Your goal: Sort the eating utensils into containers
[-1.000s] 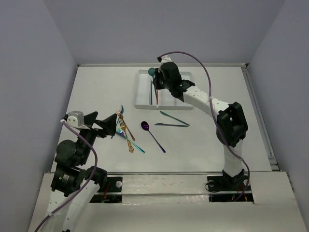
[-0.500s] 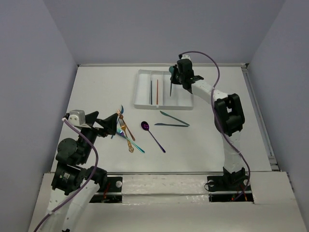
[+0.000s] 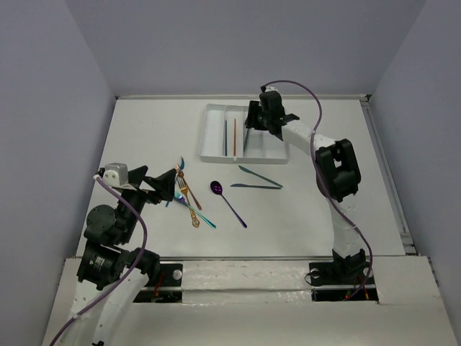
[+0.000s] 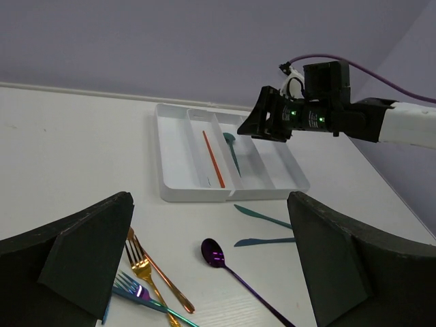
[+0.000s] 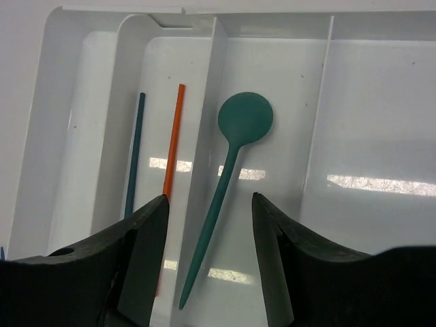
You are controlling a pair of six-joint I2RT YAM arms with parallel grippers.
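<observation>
The white tray (image 3: 209, 157) lies at the back of the table. My right gripper (image 3: 251, 121) hovers over it, open, with nothing between its fingers. Right below, a teal spoon (image 5: 225, 180) lies loose in a middle compartment of the tray (image 5: 368, 136). An orange stick (image 5: 172, 157) and a dark stick (image 5: 134, 157) lie in the compartment to its left. My left gripper (image 3: 170, 184) stands open and empty by a pile of forks (image 3: 189, 200). A purple spoon (image 3: 227, 202) and two teal knives (image 3: 259, 176) lie on the table.
The left wrist view shows a gold fork (image 4: 139, 262) and a blue fork (image 4: 136, 289) just ahead of the left gripper (image 4: 210, 197). The purple spoon (image 4: 225, 262) and the knives (image 4: 262, 216) lie between it and the tray (image 4: 197, 194). Walls enclose the table.
My right gripper carried the teal spoon rightward over the tray, then opened; the spoon now lies in a compartment. The left arm has not moved.
</observation>
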